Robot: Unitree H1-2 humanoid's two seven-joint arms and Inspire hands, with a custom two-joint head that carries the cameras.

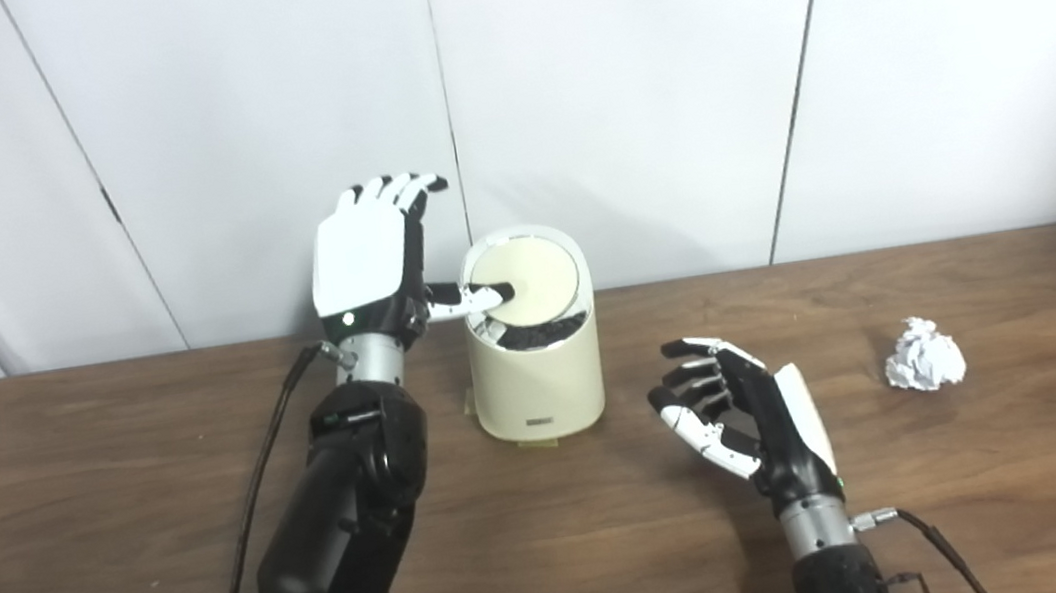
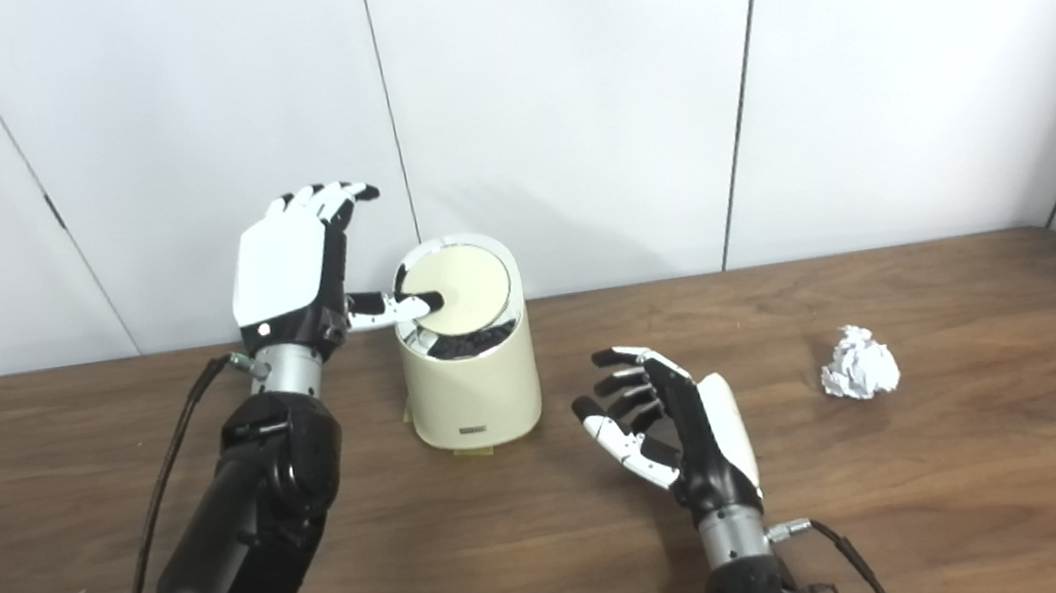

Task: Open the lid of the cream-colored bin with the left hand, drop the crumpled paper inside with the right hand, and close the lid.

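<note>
The bin [image 1: 535, 356] stands on the table [image 1: 560, 554] near the back edge, left of centre. The left hand [image 1: 369, 256] is raised just beside it on its left, fingers [image 1: 394, 190] spread and pointing up, holding nothing, with only the thumb [image 1: 473, 298] reaching sideways onto the round lid [image 1: 526, 282]. The thumb tip presses the lid's left part, and the lid is still shut, with a dark reflection showing in the shiny rim along its front edge. I judge the opening step is under way, not finished.

The paper [image 1: 923, 356] lies on the bare wood well to the right of the bin, untouched. The right hand [image 1: 744, 411] hovers low between bin and paper, palm turned toward the bin, fingers loosely curled and apart, empty. So the paper lies to that hand's right, behind its back, and a little farther from the robot; the right hand is much the nearer of the two, and would have to turn and swing outward to reach it. The ball is roughly round, with no clear long axis to line up on.

A small dark label [image 1: 541, 423] sits low on the bin's front; its writing is too small to read.
</note>
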